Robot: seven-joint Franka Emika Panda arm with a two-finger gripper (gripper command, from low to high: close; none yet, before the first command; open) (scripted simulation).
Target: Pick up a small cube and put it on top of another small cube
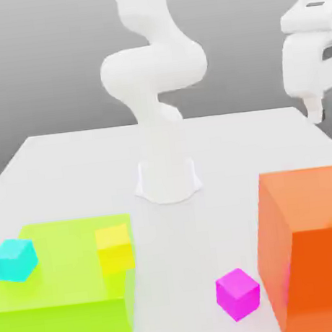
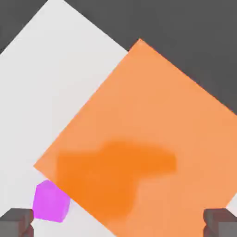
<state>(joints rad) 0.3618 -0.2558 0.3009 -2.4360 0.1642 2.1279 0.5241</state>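
Over at the exterior view's left, a small cyan cube [image 1: 14,259] sits on the near-left part of a low, flat lime-green block [image 1: 67,296], and a small yellow cube [image 1: 114,247] stands near that block's right edge, the two cubes apart from each other. Both lie far off to the side of the fingers.

Moving to the middle, the white arm's round base [image 1: 167,179] is planted on the white table [image 1: 68,173], its upper links running out of the picture at the top. In front, a small magenta cube [image 1: 237,293] rests on the bare table, just beside the big orange block [image 1: 316,246] but whether it touches that block is hard to tell. The orange block is cut off at the exterior view's right and bottom edges.

Up at the right, the gripper [image 1: 314,112] hangs high above the orange block, holding nothing; its body is partly cropped by the frame there, and only one fingertip is clear.

From the hand view, the two dark fingertips [image 2: 16,222] show at opposite corners of the picture, spread wide apart with nothing between them. The orange block's top face [image 2: 148,129] lies straight below the fingers, carrying the hand's soft shadow. The magenta cube [image 2: 51,202] peeks out close to one fingertip, partly tucked behind the orange block's edge.
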